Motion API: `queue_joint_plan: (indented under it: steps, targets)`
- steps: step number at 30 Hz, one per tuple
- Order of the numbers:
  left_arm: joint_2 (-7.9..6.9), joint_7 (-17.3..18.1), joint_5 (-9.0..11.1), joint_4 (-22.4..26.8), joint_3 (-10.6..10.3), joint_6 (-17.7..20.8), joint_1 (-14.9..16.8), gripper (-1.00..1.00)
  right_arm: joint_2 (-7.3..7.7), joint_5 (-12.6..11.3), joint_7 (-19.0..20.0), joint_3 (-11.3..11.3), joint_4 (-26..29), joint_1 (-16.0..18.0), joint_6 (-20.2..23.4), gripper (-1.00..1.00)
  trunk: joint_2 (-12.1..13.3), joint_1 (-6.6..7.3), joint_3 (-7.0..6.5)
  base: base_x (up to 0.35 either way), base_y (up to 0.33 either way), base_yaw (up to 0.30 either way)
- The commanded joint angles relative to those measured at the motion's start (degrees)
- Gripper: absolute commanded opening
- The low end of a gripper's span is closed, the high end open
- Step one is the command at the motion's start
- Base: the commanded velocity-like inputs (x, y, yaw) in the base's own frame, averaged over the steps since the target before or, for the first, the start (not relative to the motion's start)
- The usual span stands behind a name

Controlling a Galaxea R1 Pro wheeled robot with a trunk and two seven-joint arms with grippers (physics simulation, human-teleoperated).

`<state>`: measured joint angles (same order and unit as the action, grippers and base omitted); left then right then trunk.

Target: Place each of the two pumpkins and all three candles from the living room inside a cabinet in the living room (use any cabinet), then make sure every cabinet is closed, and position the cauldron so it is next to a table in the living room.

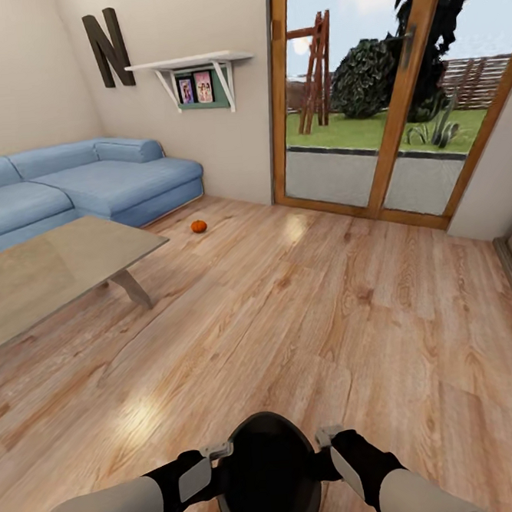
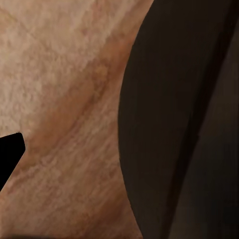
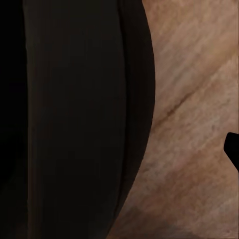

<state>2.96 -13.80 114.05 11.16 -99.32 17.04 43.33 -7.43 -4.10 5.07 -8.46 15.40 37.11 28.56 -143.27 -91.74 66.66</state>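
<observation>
Left gripper (image 1: 217, 449) and right gripper (image 1: 327, 435): each set of jaws meets the rim of the cauldron (image 1: 267, 471) from its own side, the left at the left rim, the right at the right rim, so that the pot is carried between the two arms close in front of the trunk. Whether either set of jaws is pinched on the rim or merely pressed against it cannot be told. In the left wrist view the dark curved wall of the cauldron (image 2: 189, 124) stands beside a black fingertip (image 2: 10, 149) over the floor (image 2: 59, 74); the right wrist view gives the mirror arrangement, cauldron wall (image 3: 74, 119) and fingertip (image 3: 233, 149) over floorboards (image 3: 194, 99).

Beyond the pot lies open wooden floor (image 1: 306, 306). The table (image 1: 49, 272), a low glossy surface on a splayed leg, stands well ahead to the left. One pumpkin (image 1: 198, 227) rests on the floor past the table's far corner, near the blue sofa (image 1: 73, 186). On the wall behind hang a dark letter N (image 1: 107, 48) and a white shelf (image 1: 191, 62). Glazed doors (image 1: 382, 92) with wooden frames open onto a garden at the right.
</observation>
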Motion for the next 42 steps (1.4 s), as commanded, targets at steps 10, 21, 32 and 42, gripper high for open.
queue_joint_plan:
  steps: [10,21,32,42]
  targets:
    - [0.17,0.0,-0.14,-0.26,-0.07,-2.22,-0.93,1.0,0.05,-0.38,-0.06,0.02,-0.11,0.51,-1.31,1.0,-0.01,0.0,0.0,0.0,0.0,0.0]
    - [0.2,-0.45,4.02,-0.27,-0.16,-2.71,-0.97,1.0,0.05,-0.38,-0.14,0.02,-0.11,0.51,-1.46,1.0,-0.01,0.0,0.0,0.0,0.0,0.0]
    - [0.2,0.0,-0.22,-0.26,-0.17,-2.71,-0.97,-1.0,-0.02,-0.47,-0.15,0.02,-0.11,0.51,-1.45,-1.0,-0.01,0.0,0.0,0.0,0.0,0.0]
    - [0.2,0.0,-0.23,-0.35,-0.33,-2.74,-0.97,-1.0,0.03,-0.47,-0.2,0.02,-0.18,0.51,-2.15,-1.0,-0.01,0.0,0.0,0.0,0.0,0.0]
